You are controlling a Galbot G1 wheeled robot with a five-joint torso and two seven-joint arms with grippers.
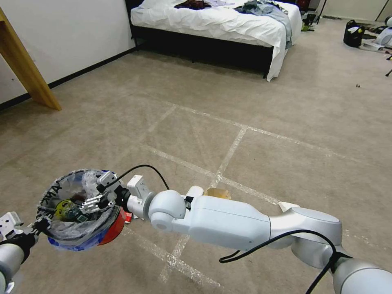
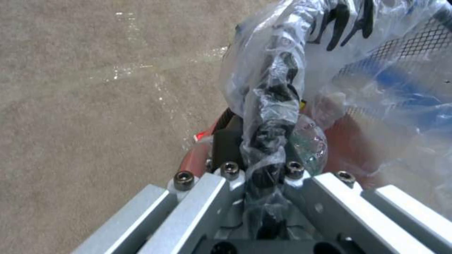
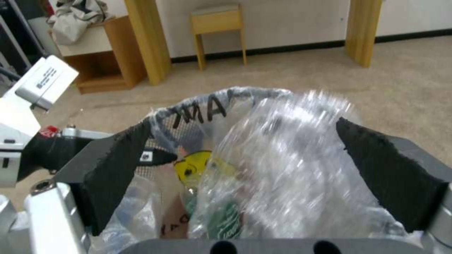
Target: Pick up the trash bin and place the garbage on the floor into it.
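Gripper check: our left gripper (image 2: 263, 176) is clamped on the trash bin (image 1: 77, 210) rim, holding it on the floor (image 1: 253, 163). Over its mouth our right gripper (image 3: 263, 169) hangs apart; a bottle (image 3: 226, 218) lies inside, so we judge collecting well underway.

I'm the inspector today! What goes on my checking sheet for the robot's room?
Surface: beige carpet crossed by tape lines.
Job's things: trash bin, tilted and held at its rim; a green-labelled bottle lies inside its clear liner.
Clutter: a white scrap and a brownish piece lie on the carpet just beyond the right arm.
Hands: left hand shut on the bin's rim and liner; right hand open over the bin's mouth.
Cables: a black cable loops along the right arm.
Surroundings: a bed with clothes on it, a wooden post by the wall.
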